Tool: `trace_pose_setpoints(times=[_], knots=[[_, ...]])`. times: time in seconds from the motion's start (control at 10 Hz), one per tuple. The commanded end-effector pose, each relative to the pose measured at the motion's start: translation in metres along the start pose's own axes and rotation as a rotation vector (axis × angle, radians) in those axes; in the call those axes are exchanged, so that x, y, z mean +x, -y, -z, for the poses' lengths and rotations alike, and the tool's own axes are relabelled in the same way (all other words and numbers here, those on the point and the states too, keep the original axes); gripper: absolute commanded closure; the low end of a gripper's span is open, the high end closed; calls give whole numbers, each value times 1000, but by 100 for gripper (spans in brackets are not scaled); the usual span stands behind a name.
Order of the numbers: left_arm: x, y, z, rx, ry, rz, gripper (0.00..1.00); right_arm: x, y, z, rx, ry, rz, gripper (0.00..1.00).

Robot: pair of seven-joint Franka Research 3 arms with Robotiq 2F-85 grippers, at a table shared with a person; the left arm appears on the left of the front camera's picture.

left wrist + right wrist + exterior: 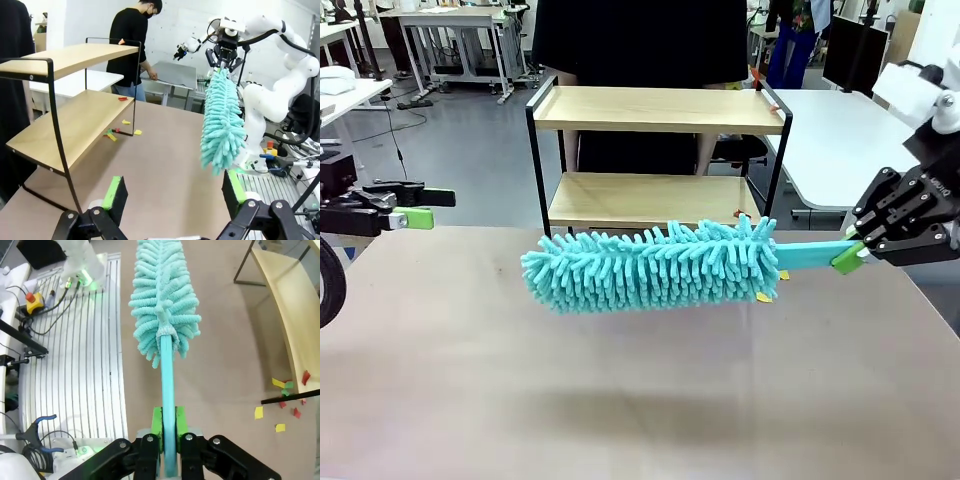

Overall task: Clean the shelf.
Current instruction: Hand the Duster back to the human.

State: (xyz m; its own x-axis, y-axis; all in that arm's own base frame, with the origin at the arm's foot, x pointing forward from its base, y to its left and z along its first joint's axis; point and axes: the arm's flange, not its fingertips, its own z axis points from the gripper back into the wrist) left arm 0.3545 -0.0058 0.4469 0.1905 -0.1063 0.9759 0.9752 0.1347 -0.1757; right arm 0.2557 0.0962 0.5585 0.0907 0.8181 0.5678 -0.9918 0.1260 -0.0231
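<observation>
We see the small two-tier shelf point(660, 110) with light wooden boards and thin black metal frame, top centre of the front view, standing at the far edge of the brown desk point(620, 400). Right claw point(852, 256), mid right, is clamped on the flat teal handle of a fluffy turquoise microfibre duster point(650, 268); the head hangs level at frame centre, above the desk, in front of the lower board, apparently not touching it. Left claw point(412, 206), far left edge, stands wide open and holds nothing. Small red, yellow and green paper scraps point(285, 407) lie on the desk by the shelf's leg at right, at least one red on the lower board.

Risks we judge: long head clips the black frame and shoves the light shelf; sweep flicks scraps onto the desk instead of collecting them; handle twists in the narrow pinch.
</observation>
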Motion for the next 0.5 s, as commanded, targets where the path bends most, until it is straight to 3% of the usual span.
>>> trace_pose_setpoints(times=[0.0,0.3,0.4], knots=[[-2,1,-9,3,-3,7,0,3,-2,-1,4,12,-17,87],[-2,-1,-5,11,-4,-3,0,3,-2,-1,4,12,-17,87],[-15,16,6,-50,34,-11,0,3,-2,-1,4,12,-17,87]])
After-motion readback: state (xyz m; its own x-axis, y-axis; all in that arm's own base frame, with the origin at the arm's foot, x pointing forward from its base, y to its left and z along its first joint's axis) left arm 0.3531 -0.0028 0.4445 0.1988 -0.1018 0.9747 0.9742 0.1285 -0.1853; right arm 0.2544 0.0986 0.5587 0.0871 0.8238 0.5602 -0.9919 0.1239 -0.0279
